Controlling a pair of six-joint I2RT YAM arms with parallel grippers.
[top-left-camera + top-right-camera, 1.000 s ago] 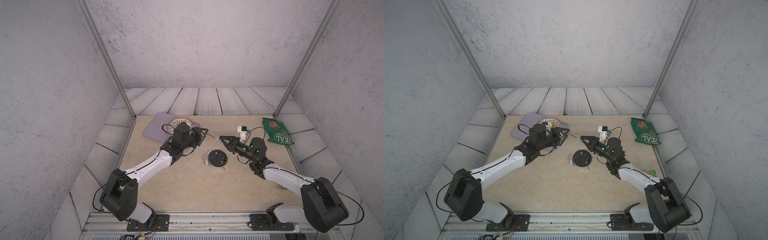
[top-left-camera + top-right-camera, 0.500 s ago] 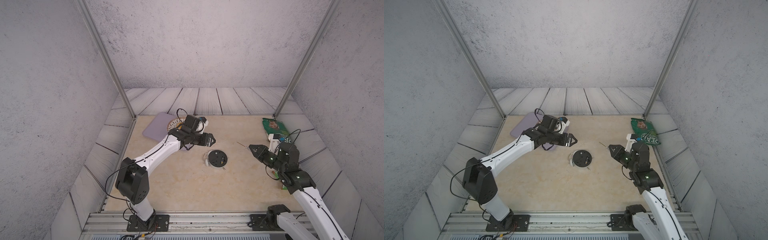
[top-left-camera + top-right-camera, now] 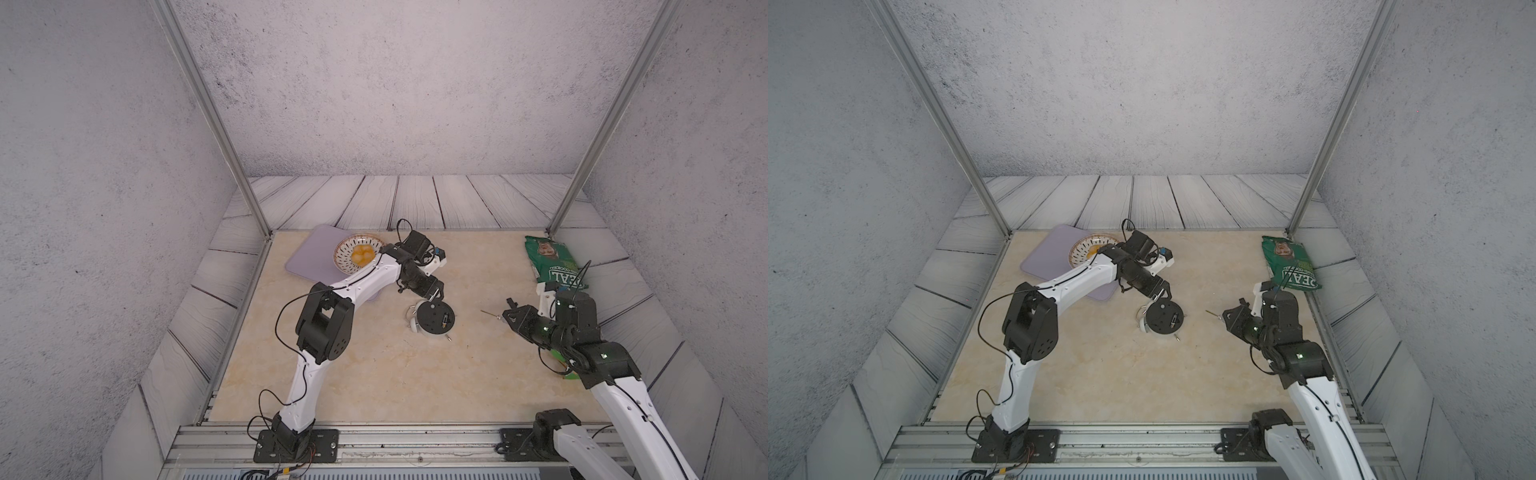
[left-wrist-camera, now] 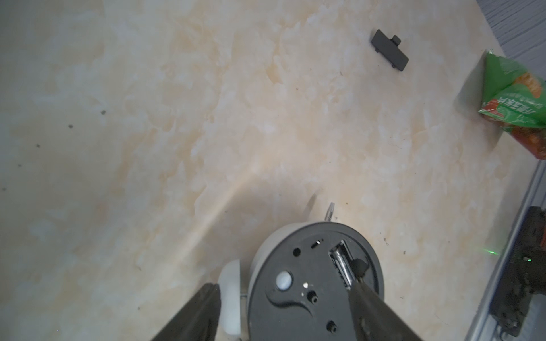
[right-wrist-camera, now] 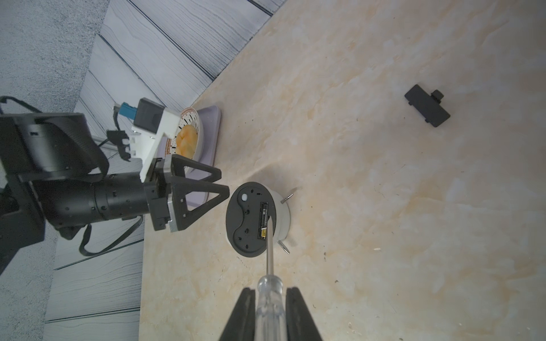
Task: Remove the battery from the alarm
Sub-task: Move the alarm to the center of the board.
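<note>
- Alarm [image 3: 432, 318]: lying face down mid-table [image 3: 374, 374], round black back panel up, compartment uncovered.
- Battery [image 5: 262, 220]: seated in that open compartment, gold end visible.
- Left gripper [image 5: 223, 183]: released, jaws spread wide, close over the alarm's back.
- Right gripper [image 3: 508, 316]: clenched on clear-handled screwdriver [image 5: 269, 289], shaft aimed toward the alarm, well apart from it in both top views.
- Black compartment cover [image 5: 427, 109]: loose on the table, apart from the alarm.

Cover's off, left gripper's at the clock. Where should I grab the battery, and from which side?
Probably from straight above: the alarm lies face down with the slot open upward. Close the left gripper across the long sides of the battery, mid-length; its ends sit against the slot's ends.
</note>
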